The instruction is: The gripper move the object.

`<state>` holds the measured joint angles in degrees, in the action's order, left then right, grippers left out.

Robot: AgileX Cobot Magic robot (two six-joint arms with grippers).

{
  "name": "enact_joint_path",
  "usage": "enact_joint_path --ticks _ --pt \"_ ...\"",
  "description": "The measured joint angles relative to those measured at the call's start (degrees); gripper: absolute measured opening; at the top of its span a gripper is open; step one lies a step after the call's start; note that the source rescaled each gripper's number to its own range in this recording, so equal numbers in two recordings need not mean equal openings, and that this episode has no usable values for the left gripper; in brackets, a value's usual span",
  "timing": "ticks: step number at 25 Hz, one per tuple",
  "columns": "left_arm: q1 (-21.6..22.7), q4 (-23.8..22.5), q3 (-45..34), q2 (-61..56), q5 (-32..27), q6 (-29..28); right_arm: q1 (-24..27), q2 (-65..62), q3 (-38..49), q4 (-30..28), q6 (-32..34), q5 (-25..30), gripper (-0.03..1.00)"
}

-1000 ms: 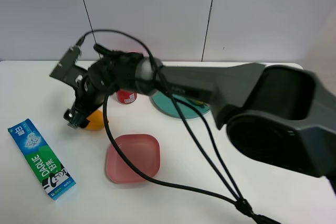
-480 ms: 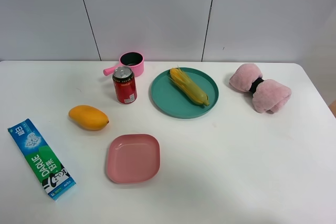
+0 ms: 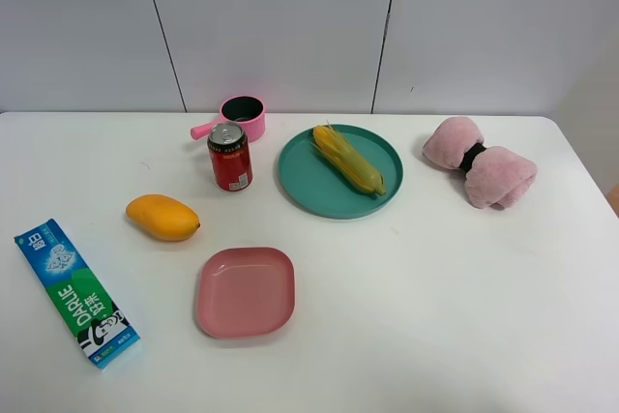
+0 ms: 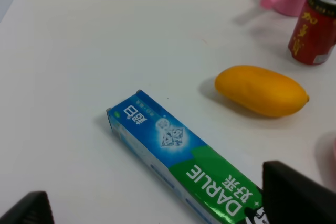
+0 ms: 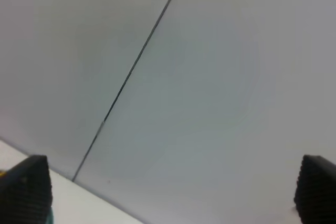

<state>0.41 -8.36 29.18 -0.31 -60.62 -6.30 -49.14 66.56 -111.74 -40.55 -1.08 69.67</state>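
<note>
The orange-yellow mango (image 3: 162,217) lies on the white table (image 3: 435,287), left of centre, between the red soda can (image 3: 230,157) and the toothpaste box (image 3: 77,293). No arm shows in the exterior high view. In the left wrist view the mango (image 4: 261,90) lies beyond the toothpaste box (image 4: 184,166). The left gripper (image 4: 163,201) is open and empty, with its black fingertips (image 4: 294,192) at the frame's lower corners, short of the mango. The right gripper (image 5: 170,190) is open and empty and faces the grey wall.
A pink square plate (image 3: 246,291) lies at the front centre. A teal plate (image 3: 300,176) holds a corn cob (image 3: 346,159). A pink pot (image 3: 240,116) stands behind the can. A pink plush bow (image 3: 478,162) lies at the right.
One second ago the right arm reached across the table with its gripper at the mango. It has since left the exterior high view. The mango lies about where it was.
</note>
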Motion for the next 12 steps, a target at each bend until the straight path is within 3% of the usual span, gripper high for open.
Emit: enact_joint_path --ticks 6,8,12 --pt "0.0 0.0 0.0 0.0 0.0 0.0 1.1 -11.1 0.1 8.0 -3.3 0.1 1.0" --pt "0.0 0.0 0.0 0.0 0.0 0.0 4.7 -14.9 0.2 12.5 -3.8 0.2 1.0" --pt "0.0 0.0 0.0 0.0 0.0 0.0 17.2 -21.4 0.9 20.5 -6.2 0.1 1.0"
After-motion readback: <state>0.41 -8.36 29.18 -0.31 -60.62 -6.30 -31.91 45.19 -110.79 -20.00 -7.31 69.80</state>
